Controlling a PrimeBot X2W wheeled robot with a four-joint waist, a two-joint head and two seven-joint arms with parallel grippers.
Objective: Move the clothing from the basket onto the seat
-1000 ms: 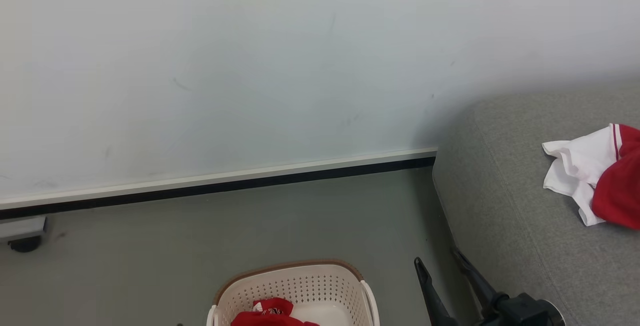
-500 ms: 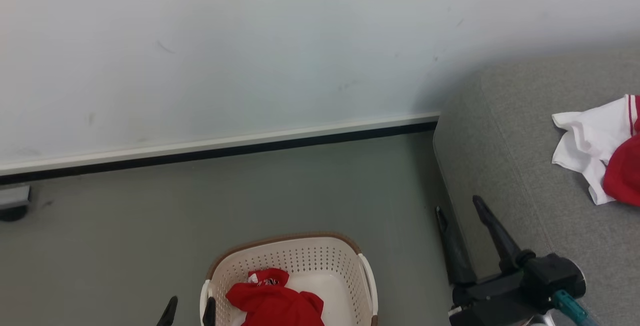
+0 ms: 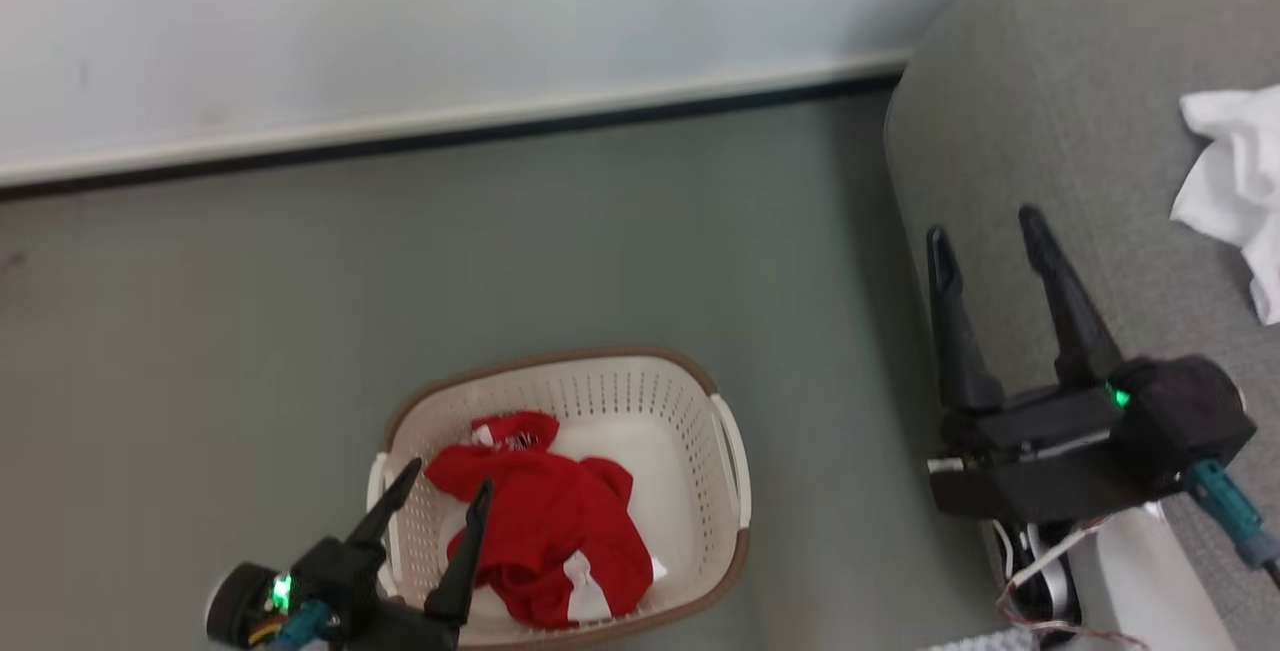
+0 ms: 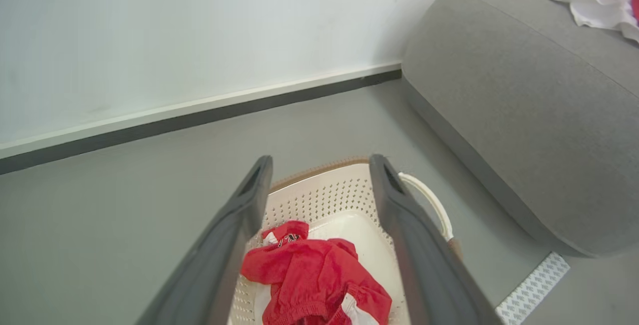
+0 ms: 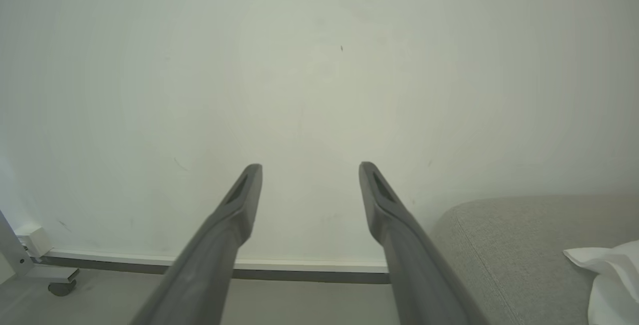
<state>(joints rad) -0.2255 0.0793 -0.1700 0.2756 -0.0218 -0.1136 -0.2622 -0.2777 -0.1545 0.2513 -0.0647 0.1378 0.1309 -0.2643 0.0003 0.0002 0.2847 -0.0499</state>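
A crumpled red garment with white trim (image 3: pixel 545 529) (image 4: pixel 312 277) lies in the cream basket (image 3: pixel 720 471) (image 4: pixel 324 192) on the floor. My left gripper (image 3: pixel 445 483) (image 4: pixel 319 165) hangs open just above the basket's near-left side, over the red cloth, with nothing between its fingers. My right gripper (image 3: pixel 985 231) (image 5: pixel 309 170) stands open and empty at the left end of the grey seat (image 3: pixel 1100 131) (image 4: pixel 524 90) (image 5: pixel 499 245), pointing toward the wall. A white part of another garment (image 3: pixel 1235 181) (image 4: pixel 594 3) (image 5: pixel 609 275) rests on the seat at the right.
A pale wall with a white and black skirting (image 3: pixel 450 126) runs behind the grey floor (image 3: pixel 250 331). A caster of a grey frame (image 5: pixel 60 287) stands at the wall's left. A patterned white strip (image 4: pixel 531 287) lies on the floor beside the seat.
The head camera has tilted down, so the basket and both grippers sit higher in its picture. Both grippers have come further into view, still open.
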